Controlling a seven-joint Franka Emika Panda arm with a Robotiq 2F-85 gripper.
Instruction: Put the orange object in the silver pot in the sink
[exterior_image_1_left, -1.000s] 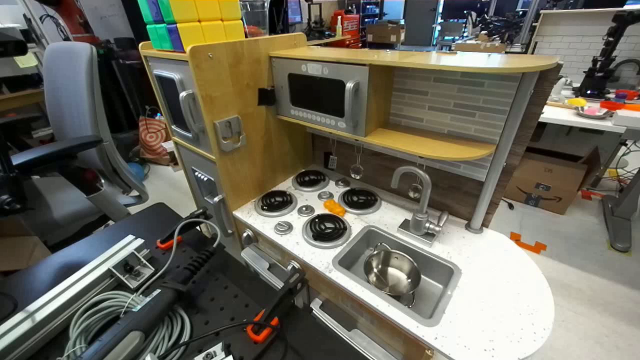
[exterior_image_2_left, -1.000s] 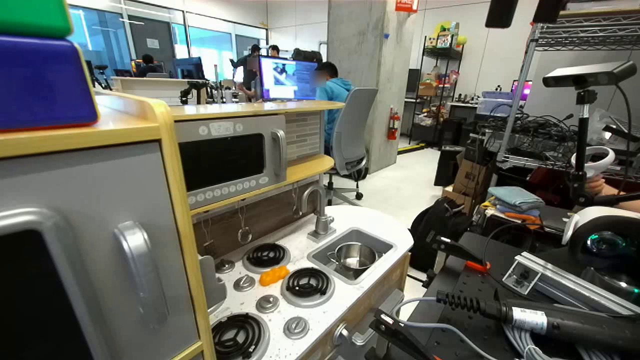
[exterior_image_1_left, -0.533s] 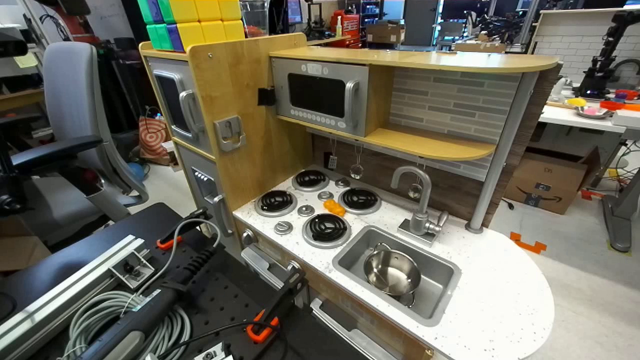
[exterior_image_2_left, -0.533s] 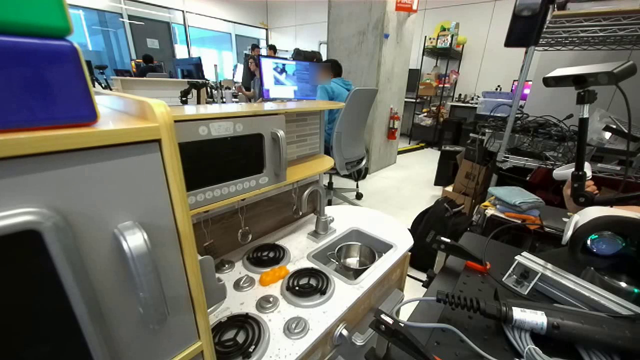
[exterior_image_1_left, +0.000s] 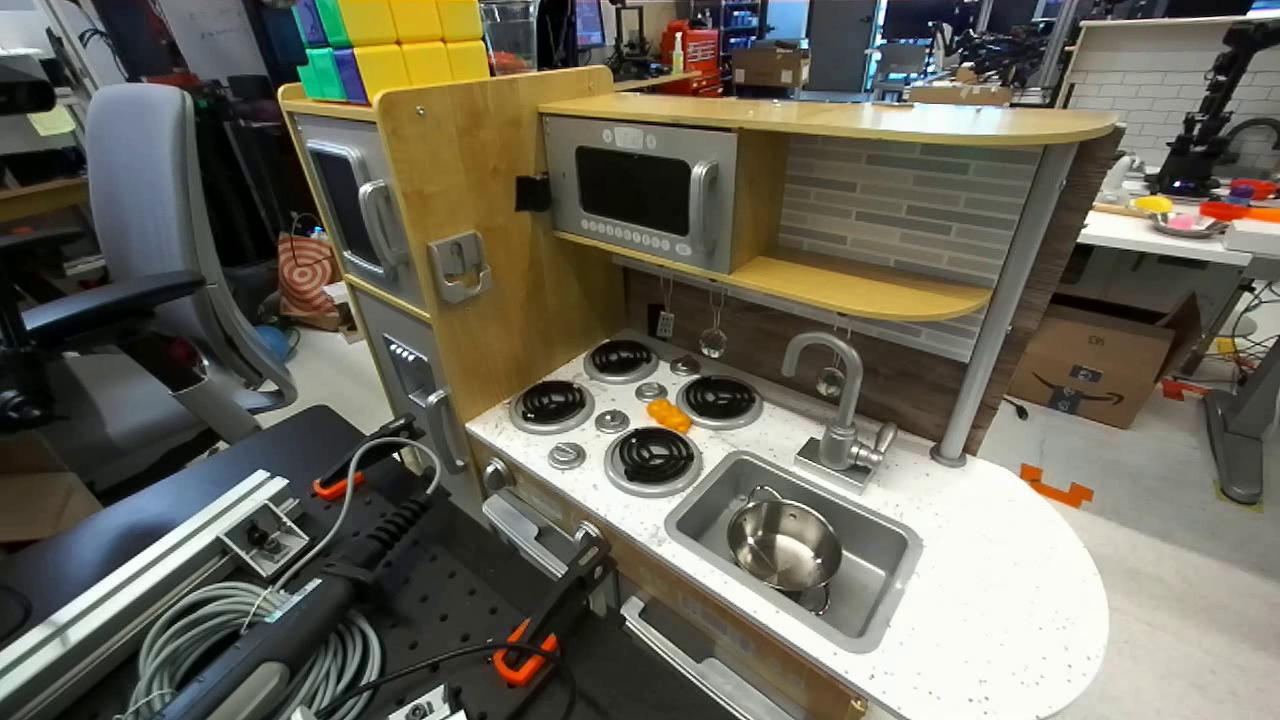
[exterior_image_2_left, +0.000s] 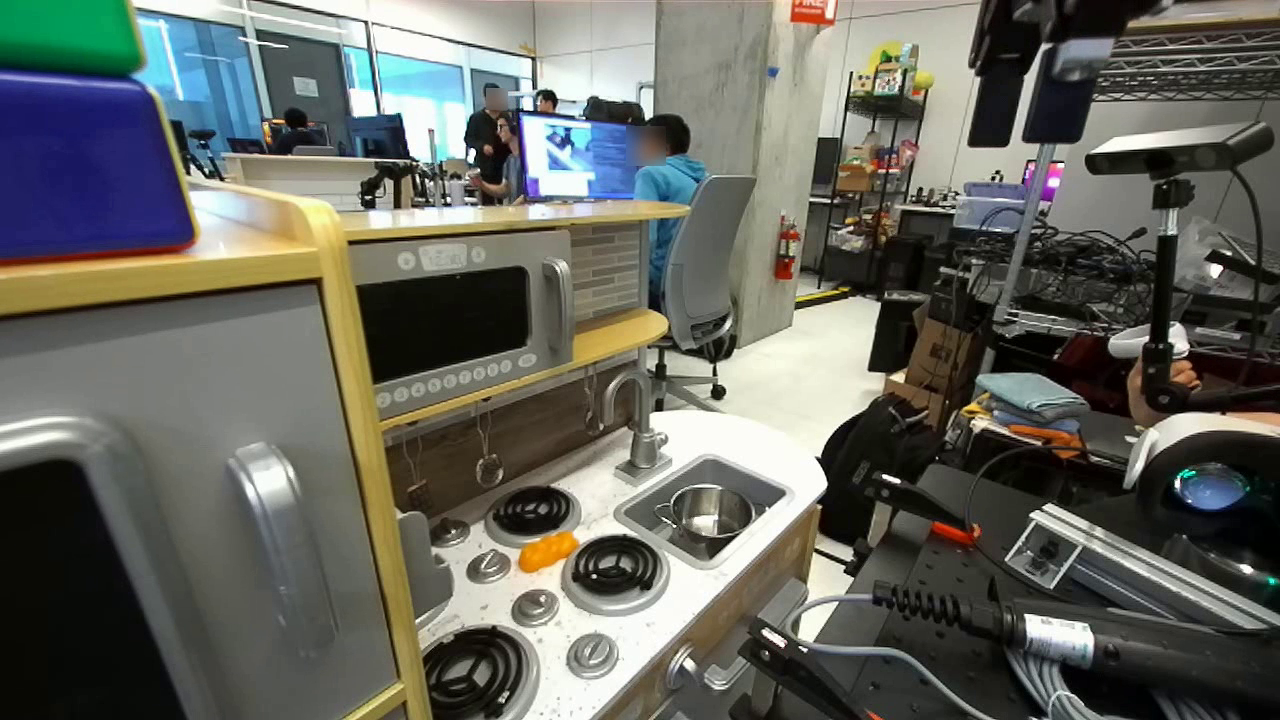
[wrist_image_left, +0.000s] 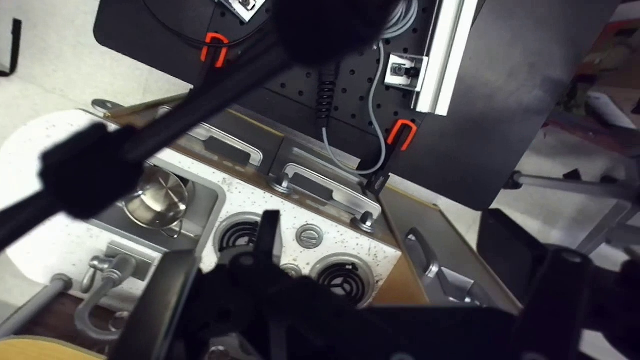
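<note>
The orange object (exterior_image_1_left: 668, 415) is small and lumpy. It lies on the white counter between the burners, in both exterior views (exterior_image_2_left: 548, 551). In the wrist view it does not show; the gripper's dark body covers that part. The silver pot (exterior_image_1_left: 785, 543) stands upright in the grey sink (exterior_image_1_left: 875, 590) and looks empty. The pot also shows in the wrist view (wrist_image_left: 156, 200), left of the gripper. My gripper (wrist_image_left: 385, 225) is open, its fingers wide apart with nothing between them. In an exterior view the gripper (exterior_image_2_left: 1030, 125) hangs at the upper right, high above and away from the counter.
A curved faucet (exterior_image_1_left: 845, 400) rises behind the sink. A microwave cabinet (exterior_image_1_left: 640, 195) and wooden shelf (exterior_image_1_left: 870, 285) overhang the counter's back. A tall wooden side panel (exterior_image_1_left: 500, 250) borders the burners. A black table (exterior_image_1_left: 450, 590) with cables and clamps stands in front.
In an exterior view my gripper has come lower into the picture at the upper right and turned, both fingers showing apart. The orange object and the pot have not moved.
</note>
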